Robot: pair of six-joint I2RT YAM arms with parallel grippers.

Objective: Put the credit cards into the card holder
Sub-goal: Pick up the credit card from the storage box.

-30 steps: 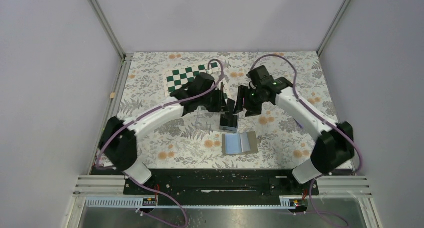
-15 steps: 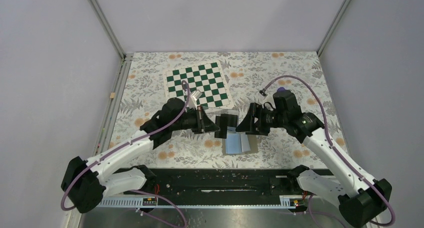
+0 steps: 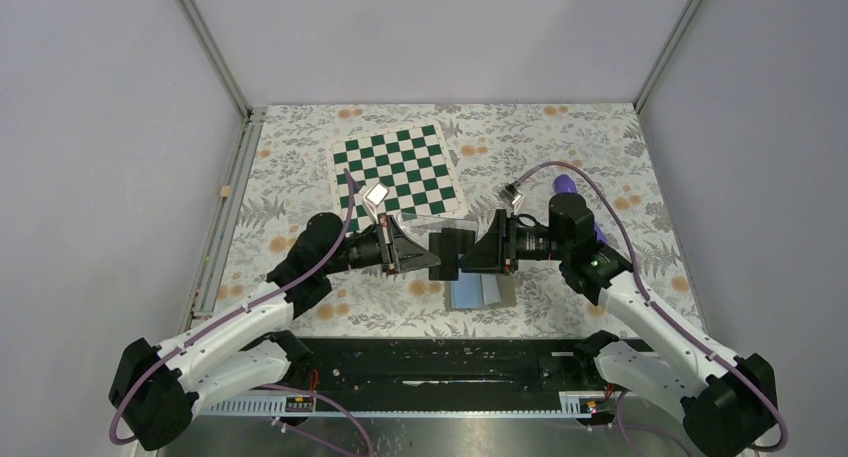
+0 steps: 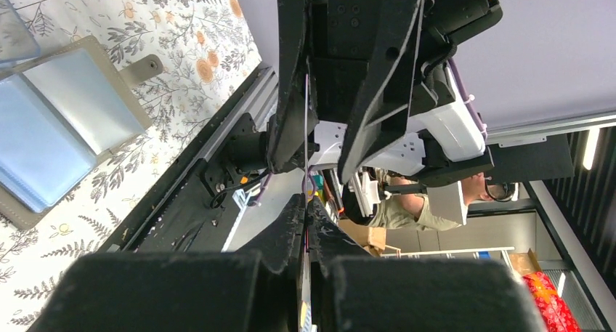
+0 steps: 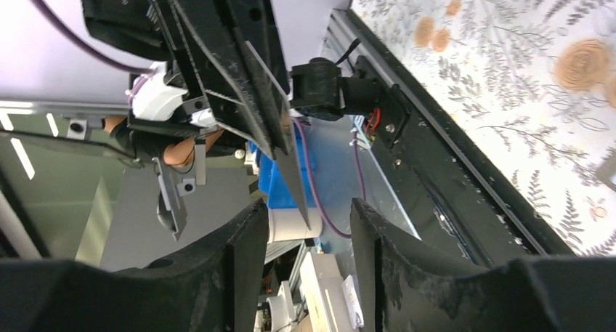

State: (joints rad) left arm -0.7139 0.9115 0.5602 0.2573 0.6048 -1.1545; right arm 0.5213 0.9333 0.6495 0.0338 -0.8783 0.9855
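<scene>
Passing a black card mid-air over the wallet: left claw pinched shut on it, right claw half open round its far end. Risk: left releases before right closes, so card drops to the bench, missing the clear holder.

Tools, 2: left tool, right tool.
Black credit cards, 2 in view.
Clear card holder, 1.
Taupe wallet, 1.
Chessboard mat, 1, at 12 o'clock on the worktop.
Tan block, 1, at 9 o'clock.
</scene>
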